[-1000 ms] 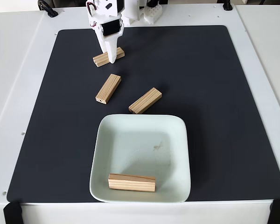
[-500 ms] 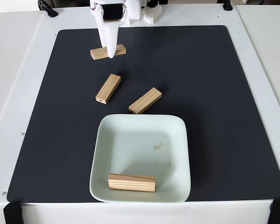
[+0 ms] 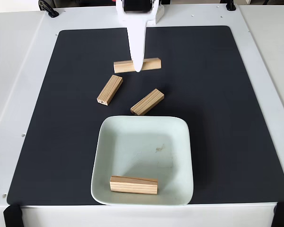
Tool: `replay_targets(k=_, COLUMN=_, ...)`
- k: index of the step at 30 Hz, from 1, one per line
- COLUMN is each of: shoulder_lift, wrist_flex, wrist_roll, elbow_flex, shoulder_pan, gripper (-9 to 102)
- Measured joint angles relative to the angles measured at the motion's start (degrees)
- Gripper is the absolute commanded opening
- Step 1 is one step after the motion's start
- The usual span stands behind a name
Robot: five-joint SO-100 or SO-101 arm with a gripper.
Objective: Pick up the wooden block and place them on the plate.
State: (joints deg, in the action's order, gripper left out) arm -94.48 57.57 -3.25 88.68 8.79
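The claw, closed on a wooden block, has carried it rightward and nearer the mint-green plate, so placement looks close.

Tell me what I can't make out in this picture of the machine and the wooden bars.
- The pincer in the fixed view: one white finger faces the camera, hiding the other finger and the grip.
- The held wooden block: its middle is covered by that finger.
- The arm: cut off by the top edge.
- The brownish mark on the plate: too small to identify.
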Motion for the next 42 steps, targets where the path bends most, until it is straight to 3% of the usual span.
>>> replay_targets(k=8, shoulder_lift=29.27, wrist_flex=0.0, wrist_roll=6.15, elbow_flex=-31.46, shoulder_pan=1.32, gripper=0)
replay_targets(k=16, shoulder_lift=47.81, wrist_flex=0.0, wrist_roll=8.96, elbow_flex=-55.02, shoulder_pan=1.49, gripper=0)
replay_targets(k=30, shoulder_lift=54.84, wrist_flex=0.0, wrist_roll=8.96, elbow_flex=-62.31, shoulder_pan=1.41, gripper=0)
replay_targets(k=32, shoulder_lift=54.84, wrist_flex=0.0, wrist_roll=8.96, elbow_flex=-62.31, shoulder_pan=1.41, gripper=4)
replay_targets(k=38, shoulder_lift=54.84, wrist_flex=0.09, wrist_roll=9.14, elbow_flex=-61.88, shoulder_pan=1.41, gripper=35)
replay_targets(k=42, shoulder_lift=54.84, wrist_flex=0.09, wrist_roll=9.14, elbow_flex=-60.03, shoulder_pan=1.41, gripper=39)
